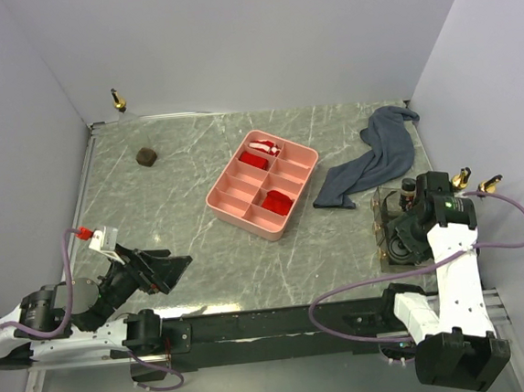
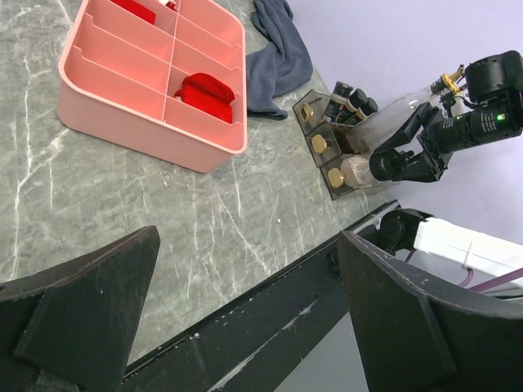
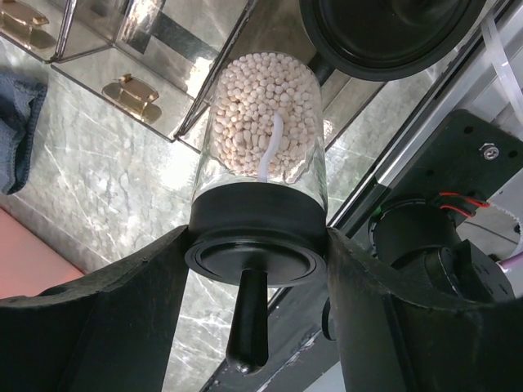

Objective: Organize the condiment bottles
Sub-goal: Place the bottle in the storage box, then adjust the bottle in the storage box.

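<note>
Right claw (image 3: 257,278) releases a black-capped glass bottle (image 3: 261,122) of cream beads; left claw (image 2: 245,318) gapes wide

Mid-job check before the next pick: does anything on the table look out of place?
One stray, far from the rack on the right: a gold-spouted bottle stands at the back-left corner, with dark-brown contents at its base. The right hand is releasing a bead-filled bottle.

Overhead view, two low wrist views, tray (image 1: 230,195) shared
</note>
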You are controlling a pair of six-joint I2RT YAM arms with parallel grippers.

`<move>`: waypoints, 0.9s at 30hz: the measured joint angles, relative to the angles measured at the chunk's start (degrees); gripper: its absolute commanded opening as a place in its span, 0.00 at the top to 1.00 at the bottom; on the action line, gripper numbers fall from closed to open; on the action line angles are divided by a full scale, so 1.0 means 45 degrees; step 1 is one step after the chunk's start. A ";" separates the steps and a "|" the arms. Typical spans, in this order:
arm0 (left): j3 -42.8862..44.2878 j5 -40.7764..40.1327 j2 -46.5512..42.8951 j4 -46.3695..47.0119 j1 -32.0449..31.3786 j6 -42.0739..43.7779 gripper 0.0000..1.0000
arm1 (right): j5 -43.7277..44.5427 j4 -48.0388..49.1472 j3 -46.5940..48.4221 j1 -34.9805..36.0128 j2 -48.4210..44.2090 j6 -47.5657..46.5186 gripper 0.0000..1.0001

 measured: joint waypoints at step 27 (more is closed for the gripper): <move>0.0000 0.0019 0.0024 0.0010 0.0000 0.0010 0.03 | -0.0865 -0.0510 0.2200 -0.0097 -0.0826 -0.0811 0.21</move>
